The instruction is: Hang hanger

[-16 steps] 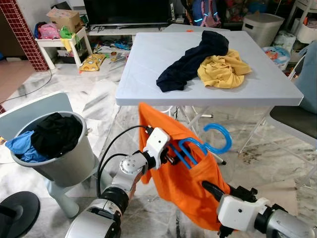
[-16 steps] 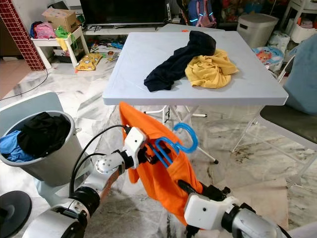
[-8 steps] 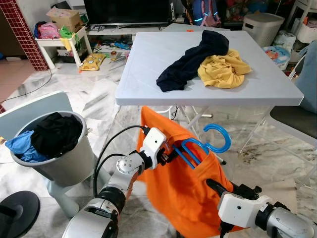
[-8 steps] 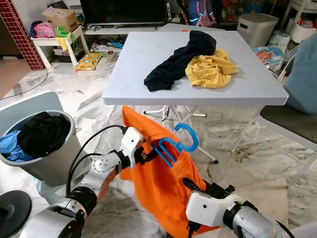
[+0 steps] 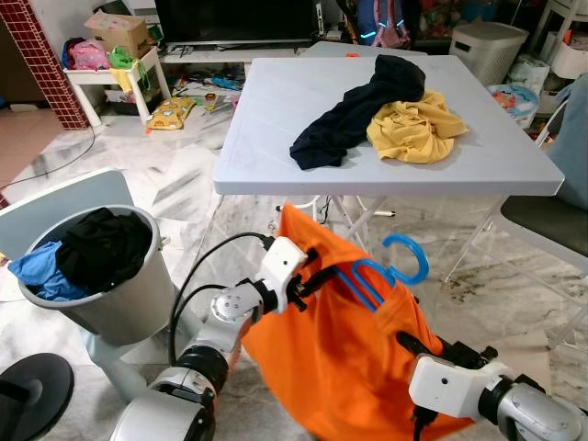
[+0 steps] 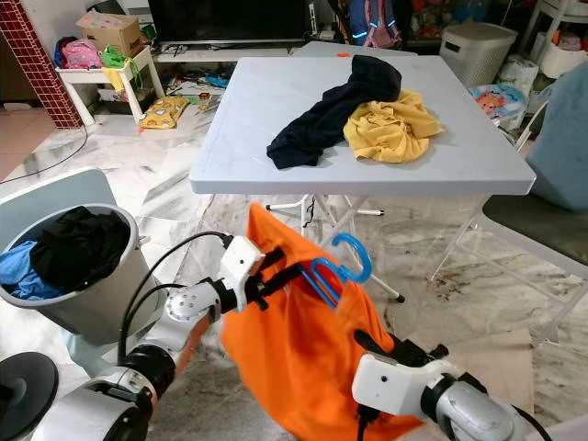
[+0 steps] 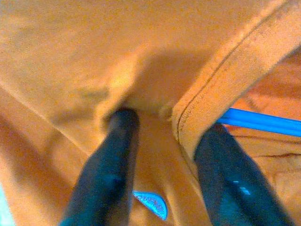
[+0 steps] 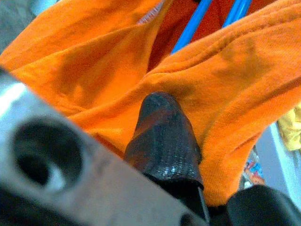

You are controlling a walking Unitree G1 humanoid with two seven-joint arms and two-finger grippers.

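1. Setting: a cluttered living room with a marble-pattern floor (image 5: 184, 193). A white folding counter (image 5: 276, 129) stands ahead of the robot, with a dark television (image 5: 234, 20) and toy-strewn low shelving behind it.
2. On the counter: a dark navy garment (image 5: 354, 115) lies touching a crumpled yellow garment (image 5: 415, 129); the navy one partly overlaps the yellow one at the far end.
3. To the robot's left, a grey laundry bin (image 5: 115, 299) holds black and blue clothing, heaped above the rim.
4. Task item: a blue plastic hanger (image 5: 381, 276) is held in the air below the counter's near edge, between the two arms. Its hook rises clear of the cloth; its arms run down inside the neck opening of an orange shirt (image 5: 340, 367).
5. The orange shirt hangs off the hanger, bunched and draped low, close to the floor.
6. Left hand (image 5: 312, 274): at the shirt's collar beside the hanger. The left wrist view shows its two black fingers (image 7: 110, 160) standing apart at the orange fabric beside the collar seam, the blue hanger bar just next to them.
7. Right hand (image 5: 418, 349): low on the right side of the shirt. One black finger (image 8: 164, 136) presses against the orange cloth; its grip state cannot be determined.
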